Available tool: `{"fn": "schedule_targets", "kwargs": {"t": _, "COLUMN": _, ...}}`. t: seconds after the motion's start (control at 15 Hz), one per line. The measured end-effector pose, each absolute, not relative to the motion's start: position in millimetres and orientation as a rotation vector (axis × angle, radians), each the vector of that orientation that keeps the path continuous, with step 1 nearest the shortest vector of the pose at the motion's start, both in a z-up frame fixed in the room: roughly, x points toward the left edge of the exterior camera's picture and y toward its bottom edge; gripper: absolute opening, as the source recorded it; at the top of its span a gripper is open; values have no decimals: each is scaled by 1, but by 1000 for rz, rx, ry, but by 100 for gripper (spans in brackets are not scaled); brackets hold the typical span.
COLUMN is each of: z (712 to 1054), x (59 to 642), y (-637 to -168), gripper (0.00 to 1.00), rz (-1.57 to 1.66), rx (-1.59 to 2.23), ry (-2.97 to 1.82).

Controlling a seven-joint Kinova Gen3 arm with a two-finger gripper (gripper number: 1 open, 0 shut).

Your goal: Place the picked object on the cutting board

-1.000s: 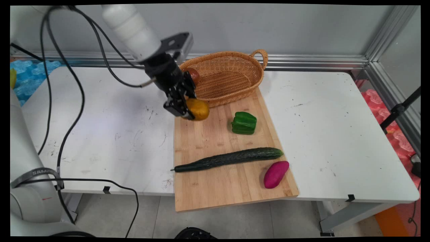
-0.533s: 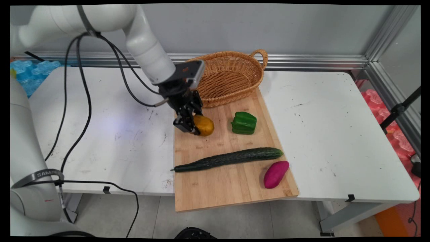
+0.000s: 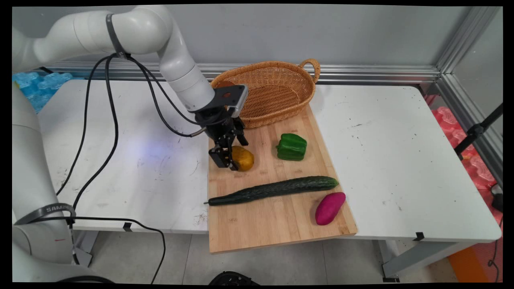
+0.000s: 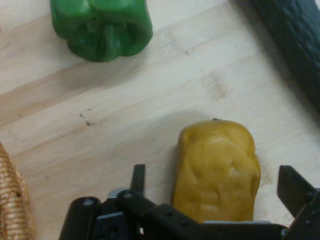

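I'm seeing a glossy white tubular arm (image 3: 176, 68) with rounded joints, looping black cables (image 3: 108, 132) strapped on by a dark band, ending in a black two-finger metal gripper (image 3: 229, 157).

Wooden board (image 3: 277, 224), wicker basket (image 3: 277, 94), waxy yellow fruit (image 4: 217, 170).

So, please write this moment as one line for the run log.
gripper: open | around: yellow-orange potato | on: bamboo cutting board | near: green bell pepper

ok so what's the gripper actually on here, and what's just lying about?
In play: gripper, open around the yellow potato, which lies on the cutting board.
Lying about: green pepper, cucumber, purple sweet potato, basket.
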State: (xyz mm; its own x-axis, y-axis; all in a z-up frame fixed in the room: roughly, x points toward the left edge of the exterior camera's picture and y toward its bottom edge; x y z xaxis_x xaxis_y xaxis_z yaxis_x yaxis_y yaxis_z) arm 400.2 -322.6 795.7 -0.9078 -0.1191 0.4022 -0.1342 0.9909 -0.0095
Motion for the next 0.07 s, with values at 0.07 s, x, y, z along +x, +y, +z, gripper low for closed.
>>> {"fn": "schedule_targets", "kwargs": {"t": 0.07, "z": 797, "x": 400, "y": -322, "gripper": 100, "rz": 57, "rx": 178, "ry": -2716}}
